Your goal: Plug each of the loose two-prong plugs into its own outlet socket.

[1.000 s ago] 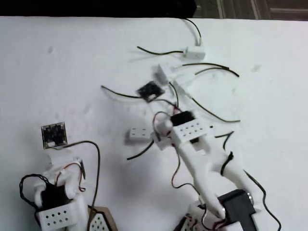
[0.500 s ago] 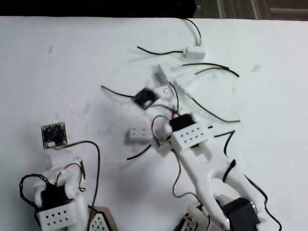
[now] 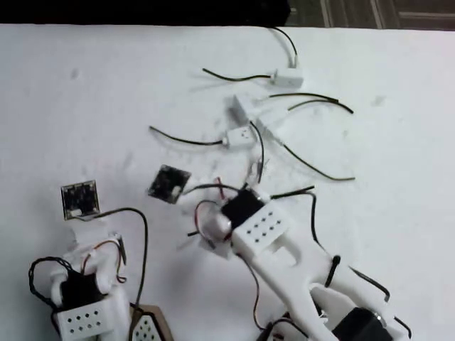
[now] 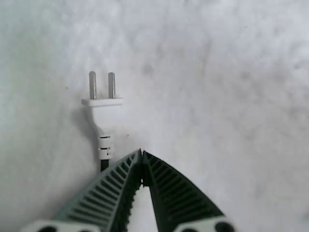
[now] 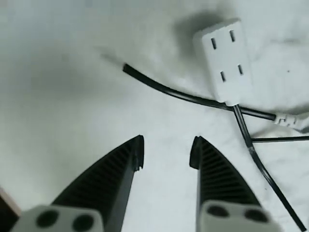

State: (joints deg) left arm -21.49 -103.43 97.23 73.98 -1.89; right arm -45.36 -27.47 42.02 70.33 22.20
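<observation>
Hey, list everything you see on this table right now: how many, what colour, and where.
Table: one, white, under everything.
Two-prong plug: one, white with metal prongs, lying just ahead of the left pincer.
Outlet block: one, white, four slots, ahead of the right pincer.
Small connector pieces: at least four, white, far middle of the table, the others at and; too small to tell plug from socket.
Cords: several, black, strewn around those pieces.
Arms: two, white, along the near edge.
Left pincer: dark, shut, empty.
Right pincer: dark, open, empty.
</observation>
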